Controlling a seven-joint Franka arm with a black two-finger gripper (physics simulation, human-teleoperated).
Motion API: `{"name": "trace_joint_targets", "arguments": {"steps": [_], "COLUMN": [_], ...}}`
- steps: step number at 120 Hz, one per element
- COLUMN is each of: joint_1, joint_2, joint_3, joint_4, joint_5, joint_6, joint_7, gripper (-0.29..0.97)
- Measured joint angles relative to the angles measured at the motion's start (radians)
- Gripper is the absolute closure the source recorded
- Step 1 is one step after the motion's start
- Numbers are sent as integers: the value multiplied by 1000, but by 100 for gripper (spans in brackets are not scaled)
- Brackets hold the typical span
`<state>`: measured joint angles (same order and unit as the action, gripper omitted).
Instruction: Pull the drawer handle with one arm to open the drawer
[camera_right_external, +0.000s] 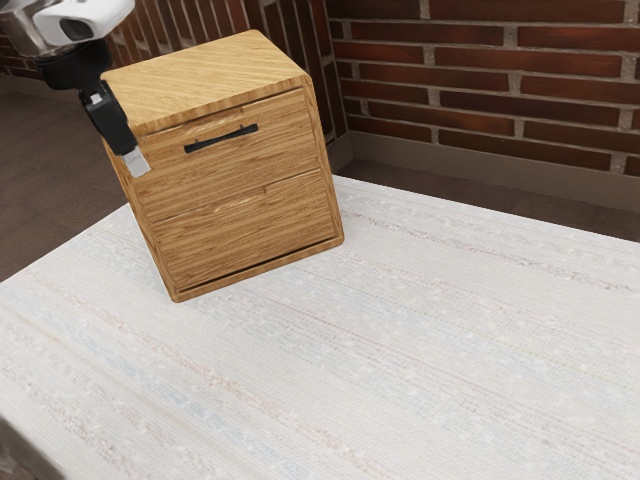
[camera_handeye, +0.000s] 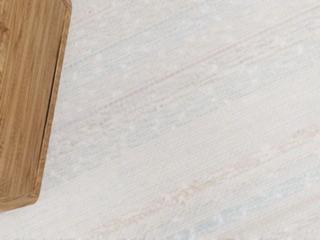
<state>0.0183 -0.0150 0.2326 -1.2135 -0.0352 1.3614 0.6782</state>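
Cabinet of light striped wood (camera_right_external: 205, 75) stands on a whitish woven tabletop (camera_right_external: 450, 330), toward ten o'clock in the exterior view, with a red brick wall (camera_right_external: 500, 80) behind it. Its face carries two drawers. The upper drawer (camera_right_external: 270, 150) bears a slim black bar handle (camera_right_external: 221, 139), and its front looks level with the plain lower drawer (camera_right_external: 250, 225) beneath it, so it appears shut.

The white and grey arm (camera_right_external: 70, 20) enters at the top corner, around eleven o'clock. Its black two-finger gripper (camera_right_external: 137, 162) hangs beside the cabinet's near upper corner, at nine o'clock from the handle and apart from it. I cannot tell whether the gripper is open or closed.

From the wrist view, one edge of the cabinet (camera_handeye: 25, 100) shows against the tabletop (camera_handeye: 200, 125).
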Motion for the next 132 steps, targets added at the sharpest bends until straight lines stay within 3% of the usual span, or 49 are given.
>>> {"name": "trace_joint_targets", "arguments": {"steps": [30, 58, 82, 101, 110, 132], "joint_1": [90, 127, 42, -175, -154, -50], "joint_2": [23, 32, 59, 188, 234, 268], "joint_3": [-6, -14, -26, -74, -77, -135], "joint_4": [5, 1, 2, 138, 215, 251], "joint_5": [1, 155, 183, 174, 169, 168], "joint_6": [-2, -3, -2, 13, 9, 6], "joint_7": [86, 141, 170, 197, 219, 281], "gripper": [0, 0, 0, 0, 0, 0]}}
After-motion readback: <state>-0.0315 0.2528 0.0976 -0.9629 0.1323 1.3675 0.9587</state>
